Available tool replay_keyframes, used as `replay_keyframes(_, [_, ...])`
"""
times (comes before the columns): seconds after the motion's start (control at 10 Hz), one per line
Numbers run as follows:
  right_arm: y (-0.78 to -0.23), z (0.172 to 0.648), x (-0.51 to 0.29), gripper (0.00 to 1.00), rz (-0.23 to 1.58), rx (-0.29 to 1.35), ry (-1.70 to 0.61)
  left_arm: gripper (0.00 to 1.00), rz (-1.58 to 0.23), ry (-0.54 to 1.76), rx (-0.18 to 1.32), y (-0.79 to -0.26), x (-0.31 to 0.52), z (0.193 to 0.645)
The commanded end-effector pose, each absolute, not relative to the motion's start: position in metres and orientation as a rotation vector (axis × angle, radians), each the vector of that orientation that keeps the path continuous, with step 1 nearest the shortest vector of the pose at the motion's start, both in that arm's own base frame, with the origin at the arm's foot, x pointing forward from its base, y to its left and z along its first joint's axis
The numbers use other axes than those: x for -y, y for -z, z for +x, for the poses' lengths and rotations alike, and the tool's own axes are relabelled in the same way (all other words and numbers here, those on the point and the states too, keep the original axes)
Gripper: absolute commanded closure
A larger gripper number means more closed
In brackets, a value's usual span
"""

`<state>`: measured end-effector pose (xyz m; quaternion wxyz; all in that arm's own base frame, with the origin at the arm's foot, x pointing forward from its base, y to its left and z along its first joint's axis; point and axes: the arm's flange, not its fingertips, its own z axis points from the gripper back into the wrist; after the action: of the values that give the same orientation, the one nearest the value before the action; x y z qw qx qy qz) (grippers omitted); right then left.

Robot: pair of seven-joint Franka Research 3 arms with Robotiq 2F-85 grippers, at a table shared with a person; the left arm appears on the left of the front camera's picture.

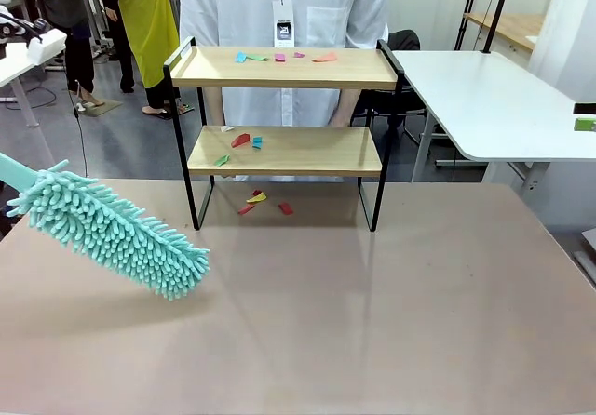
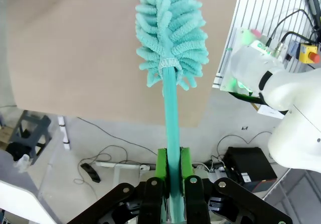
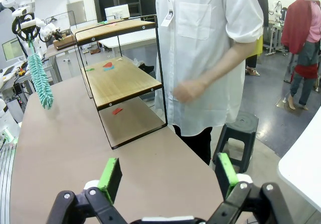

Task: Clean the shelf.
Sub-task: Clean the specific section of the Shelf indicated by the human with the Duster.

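Note:
The shelf stands at the table's far middle, a two-tier wooden rack in a black frame. Coloured paper scraps lie on its top board, more on the lower board and some on the table under it. My left gripper is shut on the handle of a teal fluffy duster. The duster hangs tilted over the table's left side, well short of the shelf. My right gripper is open and holds nothing, off the shelf's right end. The right wrist view shows the left gripper holding the duster head down.
A person in a white shirt stands right behind the shelf, one hand closed near its end. A white table stands at the back right and a black stool on the floor. The brown table has free room in front.

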<state>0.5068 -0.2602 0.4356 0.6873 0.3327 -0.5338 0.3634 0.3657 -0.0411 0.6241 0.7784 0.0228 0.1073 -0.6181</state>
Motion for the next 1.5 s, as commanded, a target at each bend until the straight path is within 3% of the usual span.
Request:
replay_keyframes(0.0, [-0.4376, 0.5074, 0.2592, 0.00, 0.743, 1.196, -0.818, 0.87, 0.046, 1.337, -0.232, -0.6273, 0.0404, 0.3648])
replay_keyframes(1.4, [-0.4376, 0.5074, 0.2592, 0.00, 0.743, 1.196, -0.818, 0.87, 0.046, 1.337, -0.232, -0.6273, 0.0404, 0.3648])
